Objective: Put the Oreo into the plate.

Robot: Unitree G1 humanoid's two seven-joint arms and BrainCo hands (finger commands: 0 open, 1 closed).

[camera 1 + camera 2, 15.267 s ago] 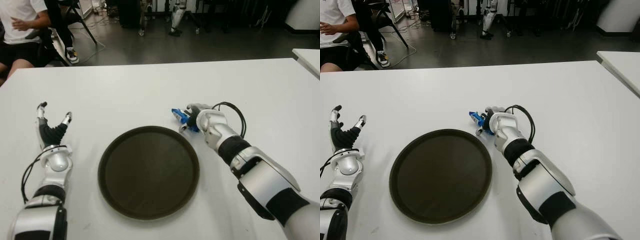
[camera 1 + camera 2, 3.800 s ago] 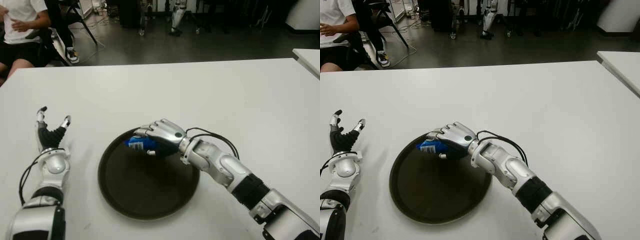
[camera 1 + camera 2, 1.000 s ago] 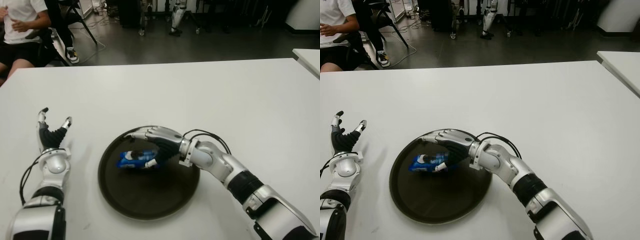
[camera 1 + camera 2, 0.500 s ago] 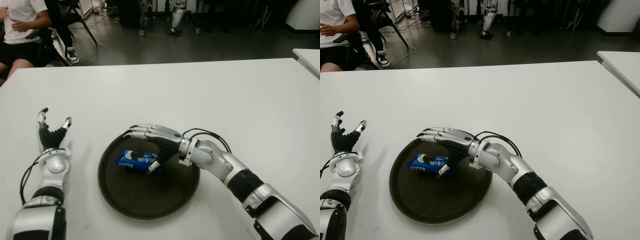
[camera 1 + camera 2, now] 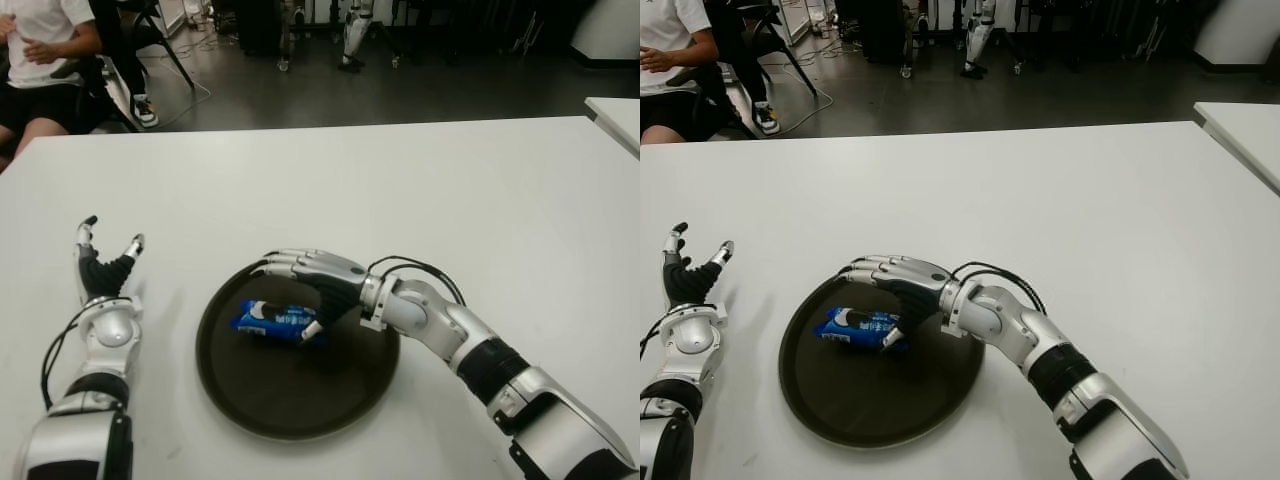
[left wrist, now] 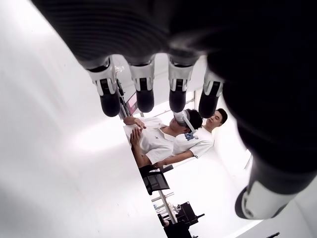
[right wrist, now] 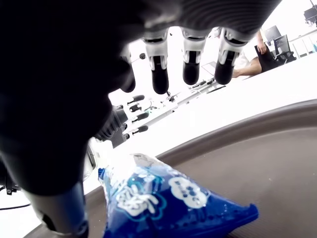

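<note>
The blue Oreo pack lies flat in the left half of the round dark plate. My right hand hovers over the pack's right end, open, its fingers stretched out above it. The thumb tip sits close by the pack's end; I cannot tell if they touch. In the right wrist view the Oreo pack lies free on the plate below spread fingers. My left hand shows to the left of the plate, open, fingers pointing up, holding nothing.
The white table stretches out around the plate. A seated person is past the table's far left corner. A second white table's corner shows at the far right. Dark floor with chair legs lies beyond the far edge.
Over the last second my right hand stayed open over the Oreo pack, which now lies still in the plate. The left hand has not moved.
</note>
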